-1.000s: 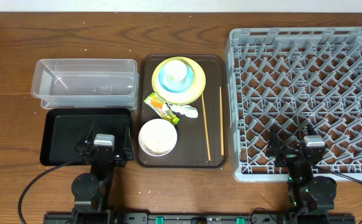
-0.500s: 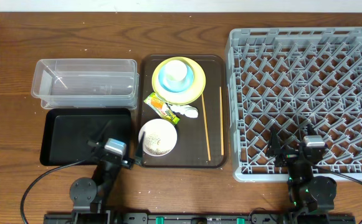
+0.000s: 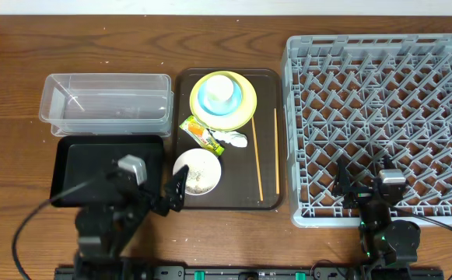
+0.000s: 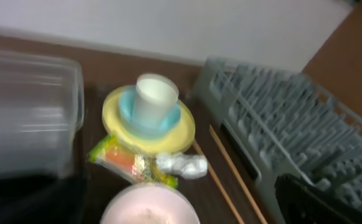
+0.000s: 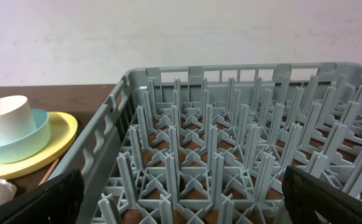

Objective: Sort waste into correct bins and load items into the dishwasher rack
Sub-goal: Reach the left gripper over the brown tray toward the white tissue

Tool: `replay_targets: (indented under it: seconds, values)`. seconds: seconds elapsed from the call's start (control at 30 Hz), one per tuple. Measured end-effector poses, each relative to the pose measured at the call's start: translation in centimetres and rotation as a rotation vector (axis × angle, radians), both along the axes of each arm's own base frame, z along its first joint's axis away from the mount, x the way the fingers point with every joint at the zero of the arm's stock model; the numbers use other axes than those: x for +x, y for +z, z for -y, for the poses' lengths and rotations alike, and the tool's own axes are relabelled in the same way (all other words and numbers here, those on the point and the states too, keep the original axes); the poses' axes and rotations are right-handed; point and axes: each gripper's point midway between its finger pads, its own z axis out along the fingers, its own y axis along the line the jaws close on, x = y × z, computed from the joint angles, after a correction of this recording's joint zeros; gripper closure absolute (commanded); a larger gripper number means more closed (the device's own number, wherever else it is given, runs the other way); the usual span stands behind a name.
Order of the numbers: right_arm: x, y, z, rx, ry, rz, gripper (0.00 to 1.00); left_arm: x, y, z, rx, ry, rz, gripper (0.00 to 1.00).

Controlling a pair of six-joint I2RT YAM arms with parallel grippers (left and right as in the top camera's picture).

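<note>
Pincers gape wide, empty: left pincer (image 3: 171, 194) at 8 o'clock of the white bowl (image 3: 197, 171), right pincer (image 3: 363, 180) at 6 o'clock of the dishwasher rack (image 3: 381, 40); wrapper (image 3: 197, 132) and tissue (image 3: 233, 140) lie at the bowl's 12 o'clock.

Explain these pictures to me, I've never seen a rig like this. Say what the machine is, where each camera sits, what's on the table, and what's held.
Two robot arms sit at a table. One picture looks down from above; the other two come from cameras on each wrist. The left gripper hangs by a white bowl; the right gripper is over the grey rack. Both are open and hold nothing. A brown tray carries that bowl, a snack wrapper, a tissue, chopsticks, and a white cup in a blue bowl on a yellow plate. Left of it lie a clear tub and a black tray.
</note>
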Motion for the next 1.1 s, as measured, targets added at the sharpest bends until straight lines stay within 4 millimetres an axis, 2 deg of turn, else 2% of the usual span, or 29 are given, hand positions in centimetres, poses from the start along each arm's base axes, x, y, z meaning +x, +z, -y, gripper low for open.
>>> replay_targets:
  seconds: [0.2, 0.27, 0.47, 0.5, 0.53, 0.57, 0.63, 0.73, 0.83, 1.0, 1.1]
  values:
    - [0.0, 0.0, 0.0, 0.000, 0.000, -0.001, 0.01, 1.5, 0.9, 1.7, -0.057, -0.095, -0.338, 0.02]
    - [0.0, 0.0, 0.0, 0.000, 0.000, -0.001, 0.01, 2.7, 1.2, 2.4, -0.084, -0.136, -0.392, 0.02]
    - [0.0, 0.0, 0.0, 0.000, 0.000, -0.002, 0.01, 5.7, 0.0, 5.1, -0.254, -0.283, -0.520, 0.04]
    - [0.0, 0.0, 0.0, 0.000, 0.000, -0.001, 0.01, 6.0, 0.2, 5.5, -0.275, -0.311, -0.518, 0.20]
    - [0.0, 0.0, 0.0, 0.000, 0.000, -0.001, 0.01, 6.3, 0.1, 6.0, -0.305, -0.343, -0.530, 0.47]
    - [0.0, 0.0, 0.0, 0.000, 0.000, -0.001, 0.01, 6.4, -0.2, 6.2, -0.327, -0.358, -0.551, 0.65]
    - [0.0, 0.0, 0.0, 0.000, 0.000, -0.001, 0.01, 6.4, -1.2, 6.3, -0.359, -0.349, -0.620, 0.94]
    - [0.0, 0.0, 0.0, 0.000, 0.000, -0.001, 0.01, 6.6, -3.6, 5.7, -0.351, -0.234, -0.730, 0.94]
    - [0.0, 0.0, 0.0, 0.000, 0.000, 0.000, 0.01, 6.9, -5.2, 5.6, -0.273, -0.130, -0.757, 0.94]
    - [0.0, 0.0, 0.0, 0.000, 0.000, -0.001, 0.01, 7.0, -7.4, 6.7, -0.057, 0.003, -0.725, 0.94]
    - [0.0, 0.0, 0.0, 0.000, 0.000, -0.001, 0.01, 6.9, -7.9, 7.5, 0.063, 0.053, -0.670, 0.94]
